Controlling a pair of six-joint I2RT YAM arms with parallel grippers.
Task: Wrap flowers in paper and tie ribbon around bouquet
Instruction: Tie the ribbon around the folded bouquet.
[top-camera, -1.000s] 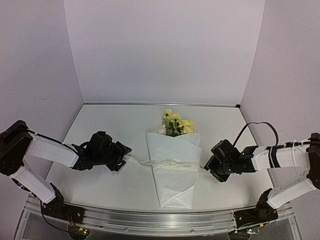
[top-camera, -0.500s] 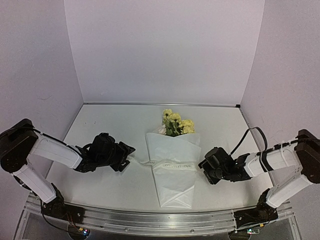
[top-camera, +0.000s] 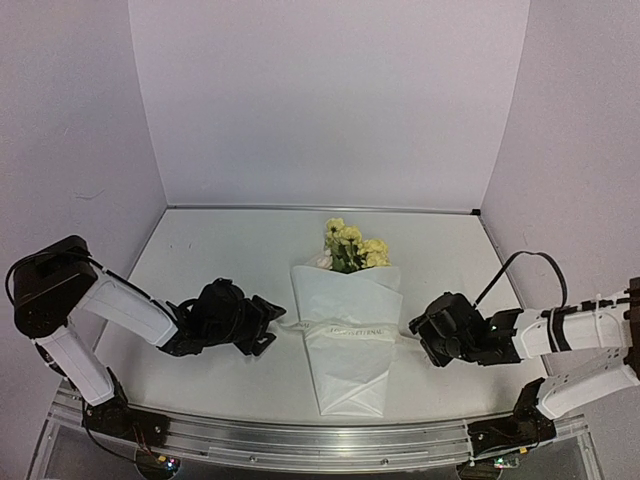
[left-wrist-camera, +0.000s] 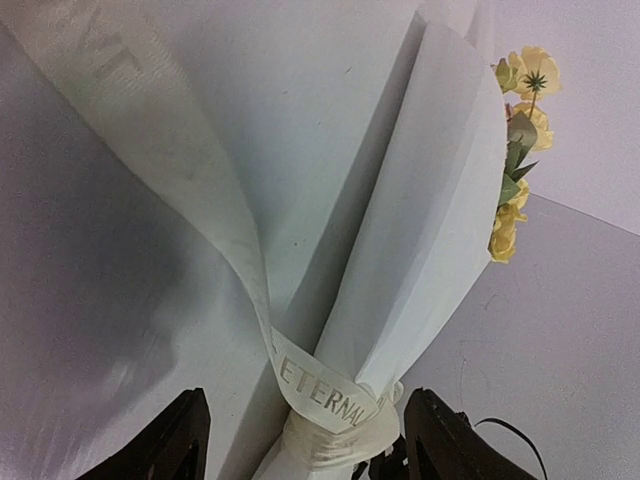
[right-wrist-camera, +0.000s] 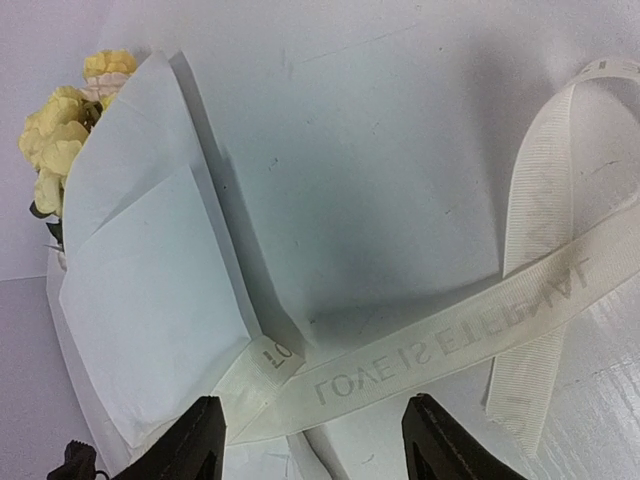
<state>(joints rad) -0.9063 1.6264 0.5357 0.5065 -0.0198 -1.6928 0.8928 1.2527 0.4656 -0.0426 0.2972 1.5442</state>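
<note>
The bouquet (top-camera: 350, 375) lies on the table (top-camera: 230, 250) between the left gripper (top-camera: 272, 330) and the right gripper (top-camera: 418, 338), both released, jaws apart at the ribbon (top-camera: 350, 330) ends; white paper (top-camera: 345, 290) cone, yellow flowers (top-camera: 352, 245), printed cream band

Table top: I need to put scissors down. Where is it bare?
Bare: the back corners, left and right of the flowers, and the near strips either side of the bouquet. Crowded: the middle band, where the left gripper and right gripper flank the ribbon.
</note>
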